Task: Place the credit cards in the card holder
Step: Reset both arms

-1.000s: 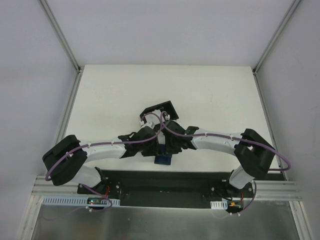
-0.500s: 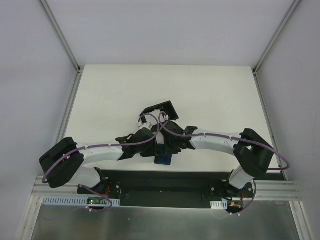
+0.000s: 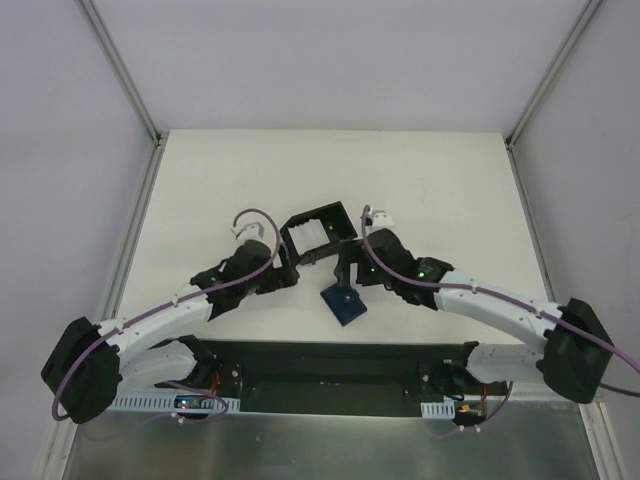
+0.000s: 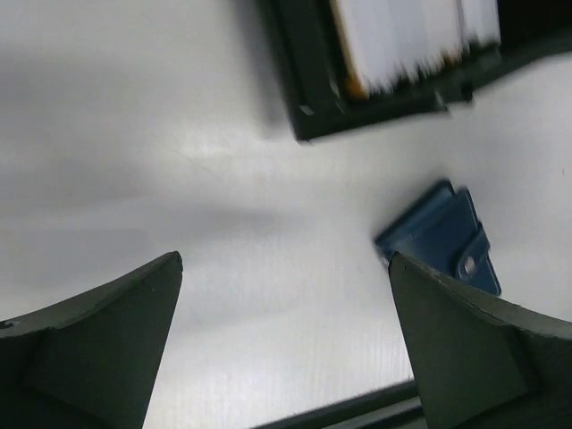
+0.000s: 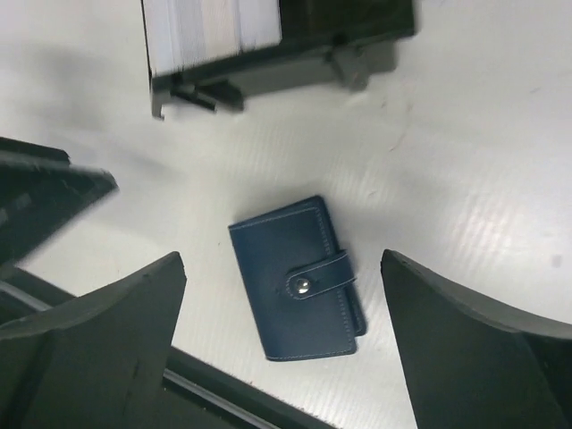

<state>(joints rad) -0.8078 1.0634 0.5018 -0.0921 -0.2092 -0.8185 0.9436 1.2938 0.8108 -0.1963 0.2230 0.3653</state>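
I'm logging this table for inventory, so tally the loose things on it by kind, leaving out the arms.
Blue wallet: 1, snapped shut
Black box frame: 1
Stack of white cards, standing in the frame: 1 (single cards too blurred to count)
Total: 3

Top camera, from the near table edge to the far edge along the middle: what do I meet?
Closed blue wallet → black box frame holding white cards.
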